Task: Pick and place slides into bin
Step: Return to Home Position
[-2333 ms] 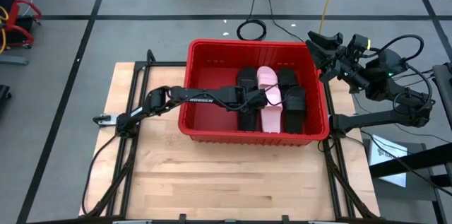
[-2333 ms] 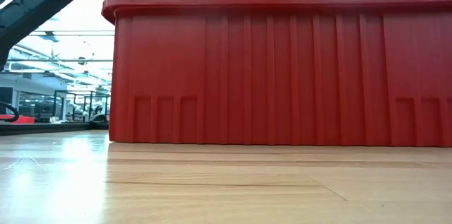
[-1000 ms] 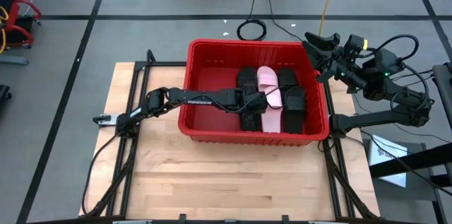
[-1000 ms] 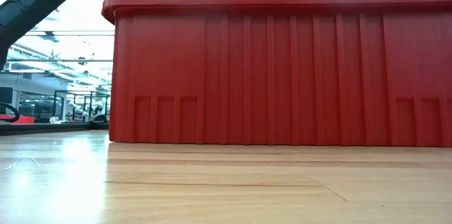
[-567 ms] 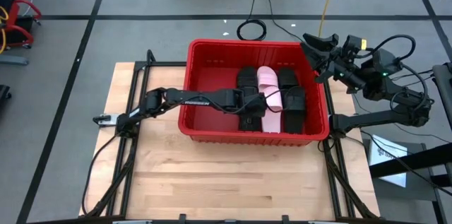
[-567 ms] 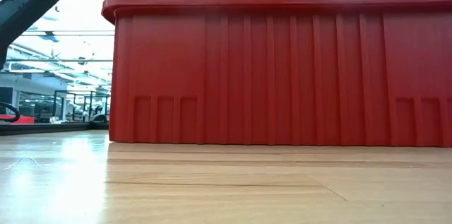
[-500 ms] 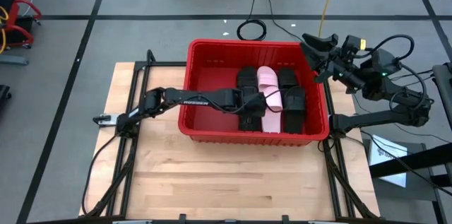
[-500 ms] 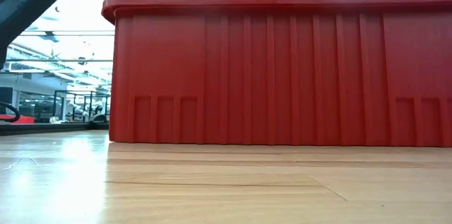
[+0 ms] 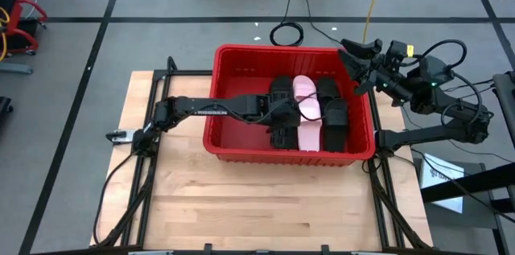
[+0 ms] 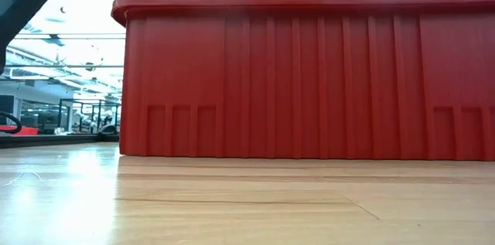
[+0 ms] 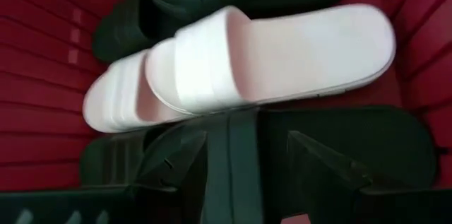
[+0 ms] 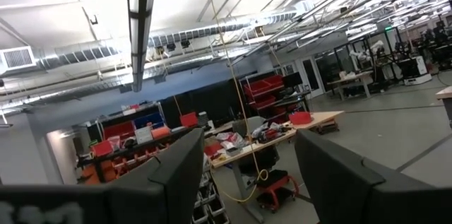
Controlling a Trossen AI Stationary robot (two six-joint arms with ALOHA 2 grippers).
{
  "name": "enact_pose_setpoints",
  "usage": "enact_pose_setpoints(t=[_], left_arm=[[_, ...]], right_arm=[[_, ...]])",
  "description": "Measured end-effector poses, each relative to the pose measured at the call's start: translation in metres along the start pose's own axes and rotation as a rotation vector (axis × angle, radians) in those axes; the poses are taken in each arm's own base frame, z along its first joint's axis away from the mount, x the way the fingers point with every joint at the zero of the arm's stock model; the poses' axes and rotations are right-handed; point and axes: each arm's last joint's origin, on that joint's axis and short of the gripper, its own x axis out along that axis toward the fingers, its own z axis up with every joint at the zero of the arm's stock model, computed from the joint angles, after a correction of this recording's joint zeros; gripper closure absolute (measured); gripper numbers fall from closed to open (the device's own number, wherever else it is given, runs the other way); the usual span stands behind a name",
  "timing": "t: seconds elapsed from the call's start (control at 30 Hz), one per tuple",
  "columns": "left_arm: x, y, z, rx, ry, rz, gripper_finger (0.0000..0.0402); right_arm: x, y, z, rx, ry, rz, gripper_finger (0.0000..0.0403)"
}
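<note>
The red bin (image 9: pixel 241 138) stands on the wooden table and holds several slides. Two pale pink slides (image 9: pixel 306 110) lie overlapping in its middle, with black slides (image 9: pixel 331 110) on both sides. In the left wrist view one pink slide (image 11: pixel 282 47) overlaps the other (image 11: pixel 116 104). My left gripper (image 9: pixel 283 118) reaches in from the table's left and hangs open above a black slide (image 11: pixel 353 146), touching nothing. Beyond the bin's far right corner, my right gripper (image 9: pixel 360 52) is raised and open, with nothing between its fingers (image 12: pixel 176 174).
The bin's near wall (image 10: pixel 309 75) fills the low view, with bare wooden table (image 10: pixel 232 206) in front of it. A black metal frame (image 9: pixel 153 102) runs along the table's sides. Cables (image 9: pixel 286 34) lie on the floor behind the bin.
My left gripper has risen from among the slides toward the bin's rim, still open. The slides have stayed where they lay.
</note>
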Motion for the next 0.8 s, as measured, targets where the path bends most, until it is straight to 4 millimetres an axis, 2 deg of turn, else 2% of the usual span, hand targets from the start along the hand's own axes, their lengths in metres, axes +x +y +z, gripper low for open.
enact_pose_setpoints(t=[0.2,0.6,0.8], left_arm=[[-0.039,0.01,0.007,-0.034,-0.085,0.007,0.0215],[-0.155,0.033,0.011,-0.214,-0.341,0.051,0.0215],[-0.204,0.033,0.005,-0.245,-0.435,0.049,0.0215]], right_arm=[[-0.001,0.001,0.003,0.01,-0.029,0.007,0.019],[-0.001,0.001,0.003,0.074,-0.025,0.02,0.019],[0.002,0.006,0.004,0.139,-0.028,0.141,0.019]])
